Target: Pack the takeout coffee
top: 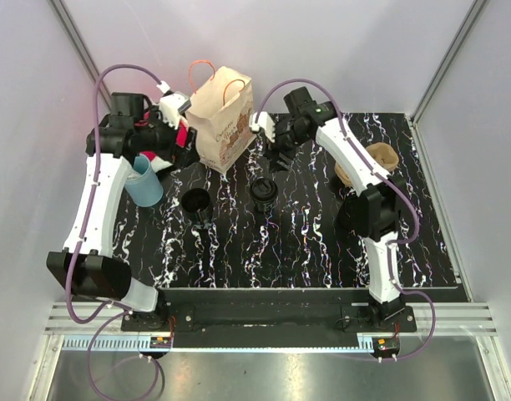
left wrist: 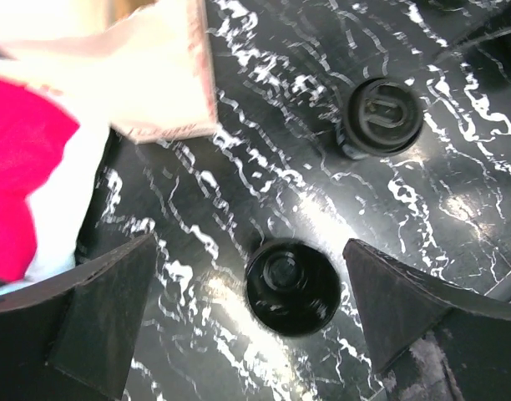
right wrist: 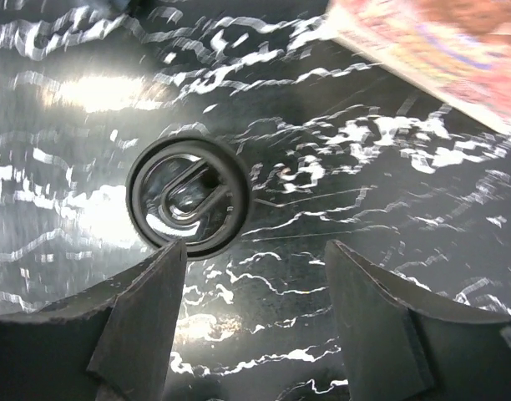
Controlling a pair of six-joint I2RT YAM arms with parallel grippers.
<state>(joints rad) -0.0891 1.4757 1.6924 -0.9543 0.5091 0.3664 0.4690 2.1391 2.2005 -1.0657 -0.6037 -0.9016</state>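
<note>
A brown paper bag with handles stands at the back of the black marbled table. A black cup with no lid and a black lidded coffee cup stand in front of it. My left gripper hovers open and empty at the bag's left side. In the left wrist view the gripper is above the lidless cup, with the lidded cup farther off. My right gripper is open and empty, right of the bag. In the right wrist view the gripper hovers above the lidded cup.
A light blue cup stands by the left arm. A red and white object lies left of the bag. A brown paper cup carrier sits at the right behind the right arm. White walls enclose the table.
</note>
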